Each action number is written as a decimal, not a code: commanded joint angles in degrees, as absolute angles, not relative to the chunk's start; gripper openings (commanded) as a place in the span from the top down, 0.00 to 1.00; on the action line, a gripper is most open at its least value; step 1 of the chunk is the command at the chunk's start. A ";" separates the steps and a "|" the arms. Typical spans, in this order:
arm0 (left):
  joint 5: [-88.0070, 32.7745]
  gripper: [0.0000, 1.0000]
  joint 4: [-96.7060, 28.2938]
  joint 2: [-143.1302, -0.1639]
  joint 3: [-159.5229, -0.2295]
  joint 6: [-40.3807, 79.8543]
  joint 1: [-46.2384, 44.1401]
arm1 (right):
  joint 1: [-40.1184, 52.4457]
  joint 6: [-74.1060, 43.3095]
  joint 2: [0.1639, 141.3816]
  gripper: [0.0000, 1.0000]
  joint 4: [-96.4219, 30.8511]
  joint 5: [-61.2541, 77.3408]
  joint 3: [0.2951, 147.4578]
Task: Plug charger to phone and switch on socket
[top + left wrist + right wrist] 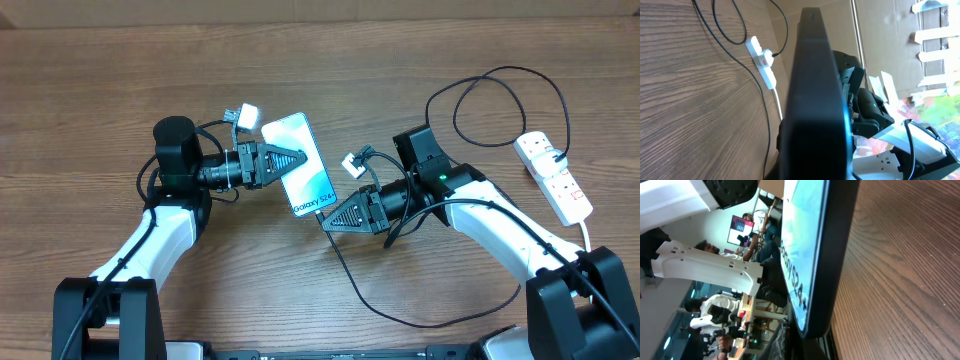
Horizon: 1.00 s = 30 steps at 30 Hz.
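Observation:
The phone [312,180], light blue screen up, is held well above the table by my left gripper [299,158], shut on its left long edge. In the left wrist view the phone's dark edge [815,90] fills the middle. My right gripper [326,216] is at the phone's bottom end, shut on the charger's plug tip; the thin black charger cable [372,302] runs from there in a loop toward the front. The right wrist view shows the phone's screen and lower end [807,255] close up. The white socket [556,176] lies at the far right, also in the left wrist view [763,60].
A second loop of black cable [497,100] curls behind the socket, from a plug in it. The socket's thick white cord [586,232] runs to the right front edge. Both arms' bases stand at the front corners. A cardboard wall [875,35] stands behind the table.

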<state>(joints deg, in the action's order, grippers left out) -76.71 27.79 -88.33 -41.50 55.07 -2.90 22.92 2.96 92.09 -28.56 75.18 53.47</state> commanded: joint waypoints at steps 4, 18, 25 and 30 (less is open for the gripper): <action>-78.04 0.96 28.08 -87.74 -42.04 53.76 -2.59 | 22.79 2.76 91.29 0.96 -27.42 75.94 54.89; -79.42 0.96 26.83 -87.74 -42.04 52.18 -2.70 | 22.81 -3.27 91.29 0.96 -20.27 75.96 54.87; -76.66 0.96 26.76 -87.74 -42.04 50.70 -2.70 | 22.81 -3.22 91.29 0.73 -22.31 75.94 54.87; -73.06 0.96 24.84 -87.74 -42.04 48.16 -2.70 | 22.76 -3.20 91.29 0.60 -23.29 73.73 54.87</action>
<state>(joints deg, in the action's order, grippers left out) -75.26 25.82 -88.33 -41.50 51.46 -2.26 22.94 -3.29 92.09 -23.11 74.91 53.49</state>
